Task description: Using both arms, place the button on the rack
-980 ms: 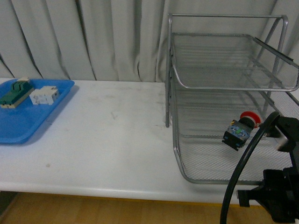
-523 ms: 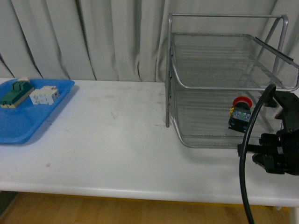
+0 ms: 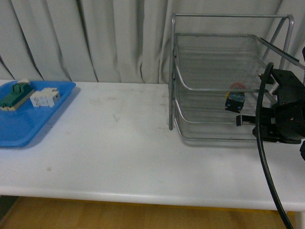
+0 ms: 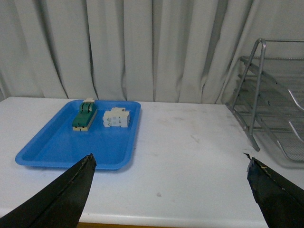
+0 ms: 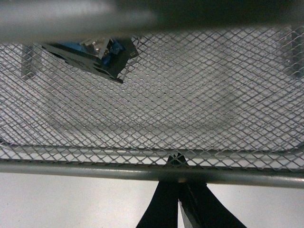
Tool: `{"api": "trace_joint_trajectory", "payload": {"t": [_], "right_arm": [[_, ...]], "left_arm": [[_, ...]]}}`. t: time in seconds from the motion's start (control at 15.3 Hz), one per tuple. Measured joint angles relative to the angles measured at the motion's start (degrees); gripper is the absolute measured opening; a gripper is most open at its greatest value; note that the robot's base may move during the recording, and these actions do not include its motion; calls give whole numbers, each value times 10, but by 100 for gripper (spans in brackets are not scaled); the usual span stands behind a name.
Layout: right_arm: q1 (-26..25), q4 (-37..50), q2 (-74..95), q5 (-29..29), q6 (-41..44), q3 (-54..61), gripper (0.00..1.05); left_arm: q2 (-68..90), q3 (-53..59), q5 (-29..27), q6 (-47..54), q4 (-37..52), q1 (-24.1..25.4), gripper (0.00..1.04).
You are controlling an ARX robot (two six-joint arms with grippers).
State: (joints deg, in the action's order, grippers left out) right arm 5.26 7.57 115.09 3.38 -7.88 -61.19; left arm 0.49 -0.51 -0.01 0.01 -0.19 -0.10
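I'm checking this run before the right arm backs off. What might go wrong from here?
1. The right gripper sits closed right against the front rim of the rack. If it catches on the wire, backing away may drag the whole rack.
2. The button lies tilted on the mesh, so a jolt to the rack might roll or shift it.

Landmark: rack (image 3: 228, 76) | your widest free tabletop lies between it and the blue tray (image 3: 24, 121) | rack's front edge blocked by the right gripper (image 5: 179, 202), closed against the rim | button (image 3: 234, 99) occupies its lower tier
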Motion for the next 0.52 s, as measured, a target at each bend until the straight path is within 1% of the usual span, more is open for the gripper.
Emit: {"api": "trace_joint_trajectory", "payload": {"t": [0.26,0.52], "right_arm": [[-1,10,14,-24,-7,-35,2],[0,23,9,-22,-19,-17,2]], "left_arm": [[0,0,0,0,0,0,98],[0,0,0,0,0,0,98]]}}
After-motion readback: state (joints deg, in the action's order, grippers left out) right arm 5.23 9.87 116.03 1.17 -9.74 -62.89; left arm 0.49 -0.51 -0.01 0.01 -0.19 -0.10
